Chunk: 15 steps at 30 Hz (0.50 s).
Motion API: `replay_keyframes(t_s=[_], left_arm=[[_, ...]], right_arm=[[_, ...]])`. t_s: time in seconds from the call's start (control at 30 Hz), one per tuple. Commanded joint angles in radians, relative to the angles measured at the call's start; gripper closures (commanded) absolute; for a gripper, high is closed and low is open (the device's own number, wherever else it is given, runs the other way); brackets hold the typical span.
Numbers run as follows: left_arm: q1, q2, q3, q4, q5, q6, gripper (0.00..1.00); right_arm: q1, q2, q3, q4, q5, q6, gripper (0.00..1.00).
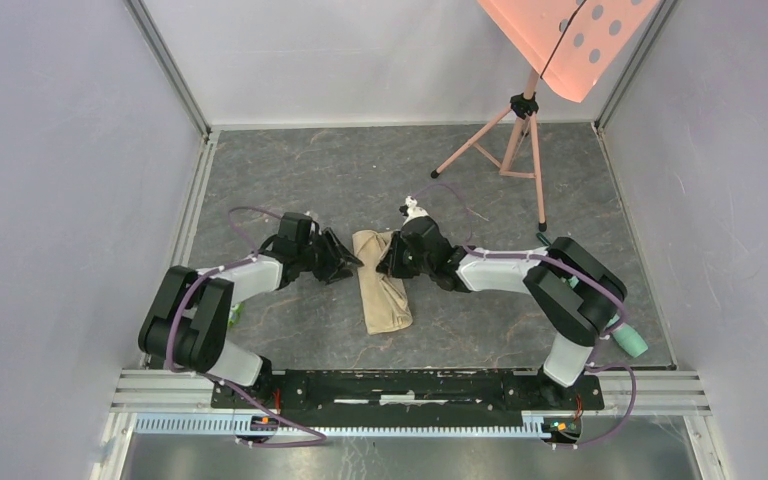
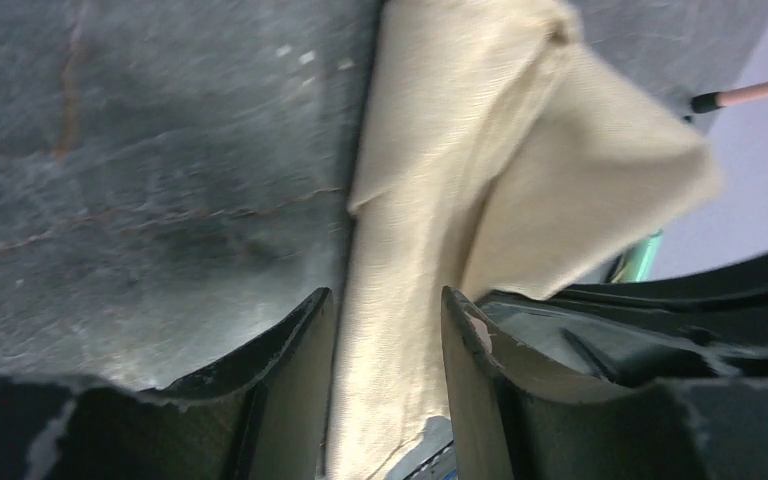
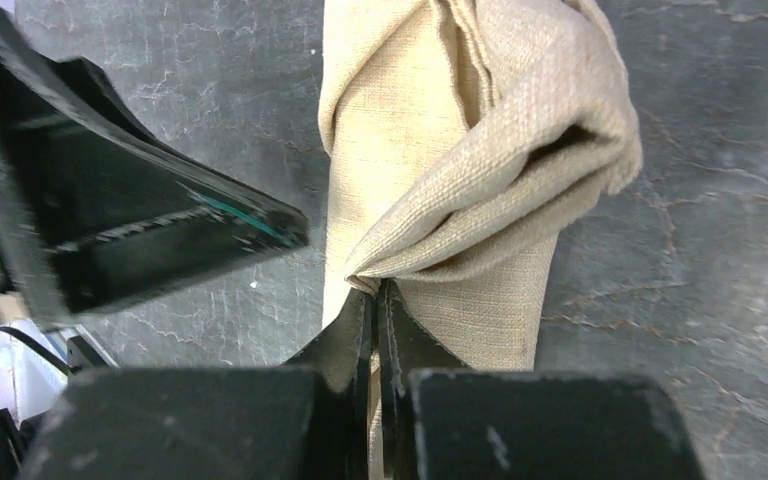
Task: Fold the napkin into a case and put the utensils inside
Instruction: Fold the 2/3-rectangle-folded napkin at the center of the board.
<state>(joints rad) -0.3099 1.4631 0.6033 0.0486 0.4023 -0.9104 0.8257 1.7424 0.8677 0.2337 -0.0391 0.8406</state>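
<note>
Napkin on table, folded to a narrow strip; case not finished. Right gripper clamped on a raised fold. Left gripper spread, straddling the napkin. Utensils not visible, none inserted.

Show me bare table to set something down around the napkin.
Free: far table between left wall and tripod; near strip between napkin and base rail. Crowded: the middle, where the left gripper and right gripper flank the napkin.
</note>
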Motion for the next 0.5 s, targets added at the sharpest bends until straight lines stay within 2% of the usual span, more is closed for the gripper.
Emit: replay_keyframes(t_s=[0.0,0.1,0.27,0.47], left_arm=[[-0.001,0.059,-0.028,0.051,0.012,0.042,0.52],[-0.005,0.099,-0.044,0.100,0.034,0.024,0.61],[-0.007,0.118,-0.065,0.124,0.033,0.027,0.83],[-0.007,0.132,-0.068,0.132,0.033,0.028,0.91]], right_arm=[[0.033,0.038,0.094,-0.035,0.033,-0.015,1.00],[0.048,0.059,0.127,-0.062,0.067,-0.016,1.00],[0.069,0.094,0.153,-0.083,0.088,-0.029,0.99],[0.090,0.146,0.203,-0.103,0.089,-0.092,0.99]])
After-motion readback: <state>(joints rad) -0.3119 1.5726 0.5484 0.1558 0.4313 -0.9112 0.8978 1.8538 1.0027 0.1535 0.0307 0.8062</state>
